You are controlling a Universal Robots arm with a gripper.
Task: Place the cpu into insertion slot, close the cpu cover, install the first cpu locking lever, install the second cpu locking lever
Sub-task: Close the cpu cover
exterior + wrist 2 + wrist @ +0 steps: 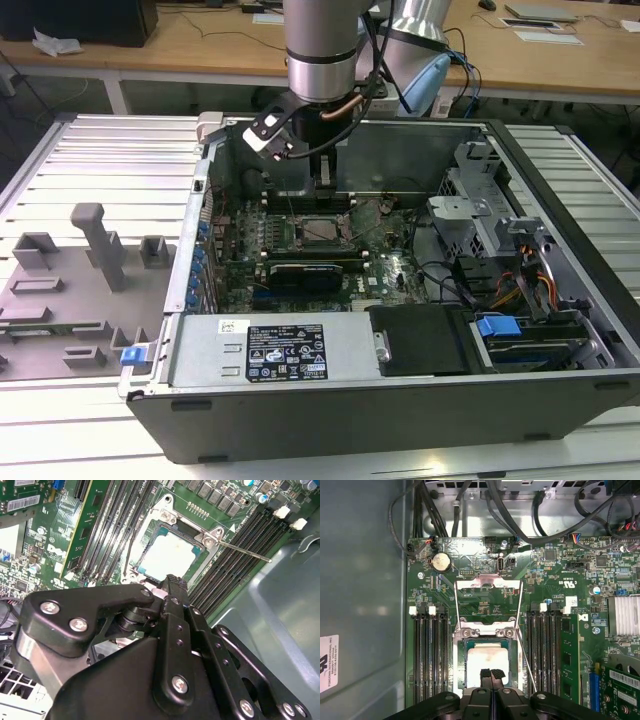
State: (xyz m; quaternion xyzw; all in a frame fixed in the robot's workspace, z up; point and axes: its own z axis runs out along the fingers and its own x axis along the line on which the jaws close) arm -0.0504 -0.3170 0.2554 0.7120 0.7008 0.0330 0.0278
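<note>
Already the cpu (487, 661) lies flat in the insertion slot (487, 642), and the cpu cover (487, 582) lies swung open beyond it. The gripper (492, 674), closed on nothing, hovers over one edge of the chip. Closing the cover looks to be the step in hand; it calls for pushing that frame down.

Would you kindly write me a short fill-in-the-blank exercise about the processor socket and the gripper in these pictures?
1. In the first wrist view, the cpu lies in the insertion slot, on a circuit board coloured ___.
2. The cpu cover is swung ___, with the board showing through its window.
3. The gripper is over the cpu's near edge with its fingers ___.
Missing words: green; open; shut.
</note>
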